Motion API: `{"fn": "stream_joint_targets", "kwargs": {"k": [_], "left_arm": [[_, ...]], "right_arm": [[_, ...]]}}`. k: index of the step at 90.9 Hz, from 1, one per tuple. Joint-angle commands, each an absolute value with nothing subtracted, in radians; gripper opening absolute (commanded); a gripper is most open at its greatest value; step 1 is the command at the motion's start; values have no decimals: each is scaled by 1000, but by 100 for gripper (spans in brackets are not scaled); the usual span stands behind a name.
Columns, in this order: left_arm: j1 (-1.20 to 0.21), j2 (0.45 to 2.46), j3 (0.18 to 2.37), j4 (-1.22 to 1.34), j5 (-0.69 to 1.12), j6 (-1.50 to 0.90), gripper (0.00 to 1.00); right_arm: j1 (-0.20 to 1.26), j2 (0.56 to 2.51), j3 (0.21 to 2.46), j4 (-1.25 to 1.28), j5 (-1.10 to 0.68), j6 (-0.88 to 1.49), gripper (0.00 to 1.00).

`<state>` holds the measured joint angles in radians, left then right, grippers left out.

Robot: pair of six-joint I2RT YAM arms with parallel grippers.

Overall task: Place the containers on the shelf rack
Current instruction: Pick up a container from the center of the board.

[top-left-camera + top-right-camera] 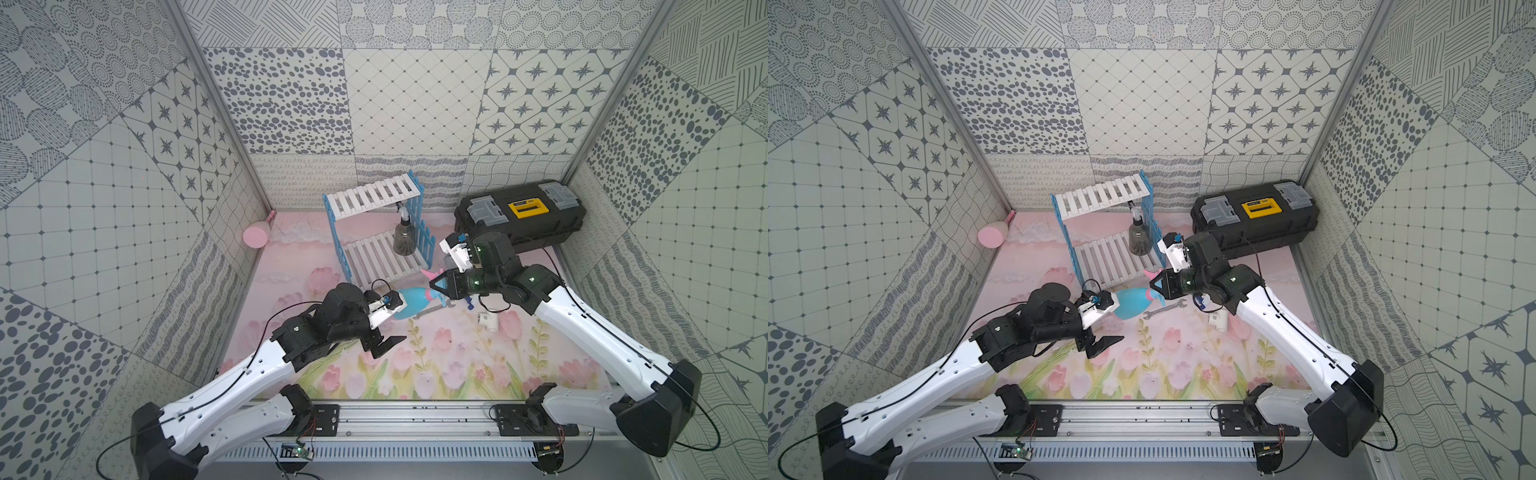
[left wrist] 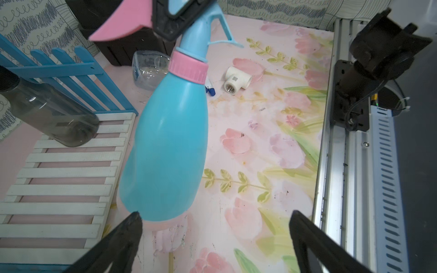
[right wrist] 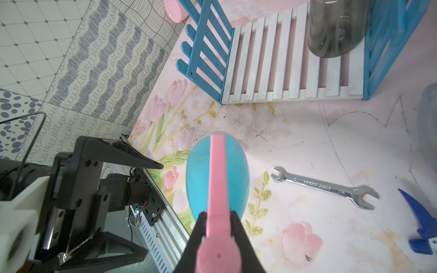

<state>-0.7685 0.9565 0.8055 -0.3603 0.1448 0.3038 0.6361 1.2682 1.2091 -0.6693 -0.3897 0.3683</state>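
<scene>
- Patterned walls (image 1: 415,104) in tile print enclosed a floral mat (image 1: 436,365) of pink tulips, which formed the work surface.
- A black toolbox (image 1: 519,216) with a yellow handle stood at the far right, beyond the right arm.
- A wrench (image 3: 326,188) lay flat on the mat near the teal bottle (image 3: 196,184). A white pipe fitting (image 2: 236,79) lay farther toward the right arm.
- The shelf rack (image 1: 370,199) stood at the far centre, with 2 white slatted tiers between blue picket sides.
- The smoky bottle (image 1: 404,237) stood upright on the lower tier, against the rack's right side.
- The clear bottle (image 2: 149,71) lay on the mat between the rack and the toolbox. The right wrist partly hid it in both top views.
- The cream-pink bottle (image 1: 257,237) lay on its side in the far left corner, well apart from both arms.
- The right gripper (image 3: 218,214) was pinched on the pink spray head of the teal bottle, with 1 finger on each side.
- The teal bottle hung tilted just in front of the lower tier's front edge, off the rack. Whether its pink base touched the mat could not be told.
- The left gripper (image 2: 216,218) was spread wide and held nothing. The bottle's base lay just ahead of it, close to 1 fingertip.
</scene>
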Motion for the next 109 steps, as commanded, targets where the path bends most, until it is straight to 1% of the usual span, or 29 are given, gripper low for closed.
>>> {"fn": "stream_joint_targets", "kwargs": {"k": [1, 24, 44, 65, 68, 76, 81, 86, 93, 95, 101, 109], "left_arm": [[-791, 1075, 829, -142, 62, 359, 99], [-784, 1173, 815, -90, 96, 395, 99], [-754, 1231, 771, -61, 133, 369, 99], [-711, 1253, 769, -45, 170, 354, 99], [-706, 1253, 765, -41, 176, 354, 96], [-704, 1262, 765, -55, 161, 373, 81], [-704, 1259, 766, -66, 155, 381, 75], [-704, 1252, 764, -70, 164, 384, 70], [-704, 1241, 759, -70, 180, 380, 64], [-704, 1240, 759, -70, 180, 374, 62], [-704, 1231, 758, -76, 172, 357, 59], [-703, 1202, 749, -97, 155, 299, 56]], "right_arm": [[654, 1297, 1250, -679, -347, 384, 0], [676, 1341, 1296, -678, -385, 361, 0], [675, 1345, 1300, -679, -420, 347, 0], [674, 1353, 1313, -680, -427, 336, 0], [674, 1356, 1316, -681, -429, 337, 0], [674, 1356, 1317, -680, -426, 336, 0], [674, 1358, 1315, -680, -423, 331, 0], [674, 1358, 1314, -680, -414, 329, 13], [673, 1347, 1312, -680, -413, 324, 18], [673, 1343, 1312, -679, -412, 324, 21], [672, 1317, 1308, -677, -403, 311, 41], [673, 1271, 1296, -666, -360, 310, 75]]}}
